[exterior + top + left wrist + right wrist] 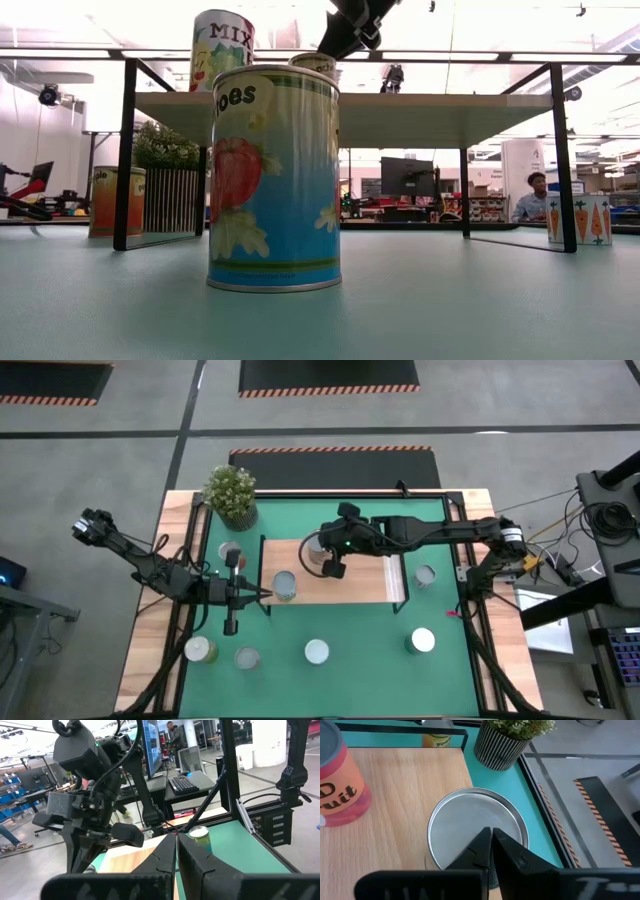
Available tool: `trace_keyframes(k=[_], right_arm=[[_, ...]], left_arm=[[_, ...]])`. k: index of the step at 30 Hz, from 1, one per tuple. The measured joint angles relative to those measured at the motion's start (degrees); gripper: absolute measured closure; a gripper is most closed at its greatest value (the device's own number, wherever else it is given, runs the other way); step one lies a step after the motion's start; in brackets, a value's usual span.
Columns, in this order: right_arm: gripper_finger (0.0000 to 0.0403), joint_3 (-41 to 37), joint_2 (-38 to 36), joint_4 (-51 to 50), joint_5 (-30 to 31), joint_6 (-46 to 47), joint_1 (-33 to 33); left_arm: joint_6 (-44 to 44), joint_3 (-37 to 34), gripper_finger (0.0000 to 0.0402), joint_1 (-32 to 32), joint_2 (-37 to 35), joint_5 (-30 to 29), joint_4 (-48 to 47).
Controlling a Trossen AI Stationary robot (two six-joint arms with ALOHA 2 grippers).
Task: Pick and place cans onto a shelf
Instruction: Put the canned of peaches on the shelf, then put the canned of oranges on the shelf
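**Right gripper closed above a can on the shelf**

We see the right gripper (491, 837) over the light-wood shelf (360, 582), its two dark fingers pressed together to a point just above the smooth, silvery round lid of a can (475, 822) standing near the board's edge. Whether the fingertips touch the lid we cannot tell. Beside it on the grained wood stands a second can (340, 785) with a red-orange label. A ribbed, striped pot holding a leafy plant (507, 742) sits past the thin black frame on the green mat (360, 635).

The left gripper (262, 594) waits by the shelf's left end, fingers shut and empty, beside a can (284, 586) on the mat.

More cylindrical cans stand along the mat's near edge, one (317, 651) with a glossy tomato label.
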Motion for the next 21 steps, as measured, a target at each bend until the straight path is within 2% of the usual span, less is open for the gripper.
trace_keyframes(k=[8,14,17,21], right_arm=[[0.0394,-0.1,-5.3,0.9,-0.2,-0.4,1.4],[0.0394,-1.3,-11.3,1.6,0.0,-1.4,7.0],[0.0394,-4.6,-15.2,4.8,0.1,-1.9,10.9],[0.0394,-12.7,-20.1,13.5,0.0,-4.4,16.1]], left_arm=[[-1.1,0.0,0.0402,0.0,0.0,0.0,0.0],[-7.5,0.0,0.0402,-0.3,1.9,0.0,1.7],[-8.2,0.0,0.0402,-0.7,5.0,0.0,5.7],[-10.9,1.8,0.0402,-2.1,8.7,0.0,8.2]])
